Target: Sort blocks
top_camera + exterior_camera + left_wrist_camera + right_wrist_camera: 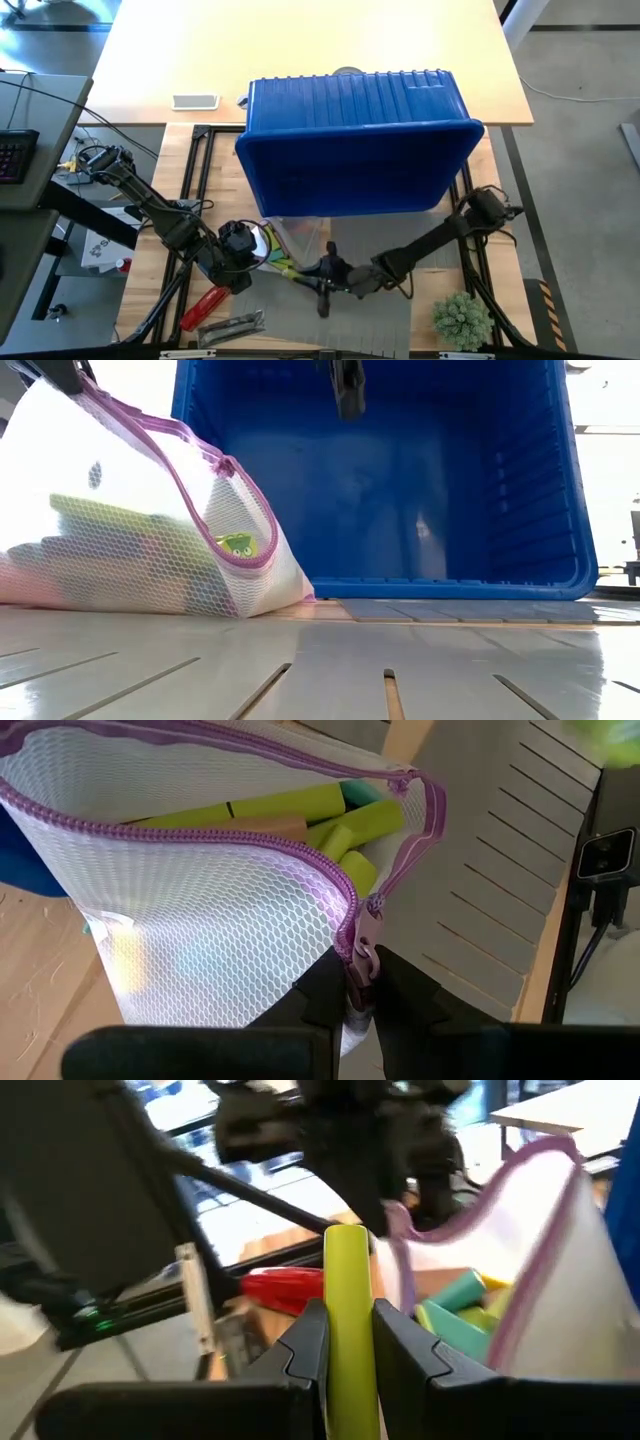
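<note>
Tabletop [300, 60] of pale wood fills the far half of the scene, with the slatted grey mat [370, 320] on the near side between black frame rails. Blue bin [355, 140] lies tipped on its side, mouth facing the mat, its lip close above the white mesh bag [130, 510]. Room to move is tight between bin and bag; the mat's near end lies open. A red tool [203, 307] and a small green plant [461, 318] sit at the near corners. The left gripper [362, 995] is pinched together on the bag's purple zipper edge. The right gripper [347, 1345] is clamped on a lime block [346, 1310], about level just beside the bag's mouth. More blocks [300, 820], lime, tan and teal, lie inside the bag.
</note>
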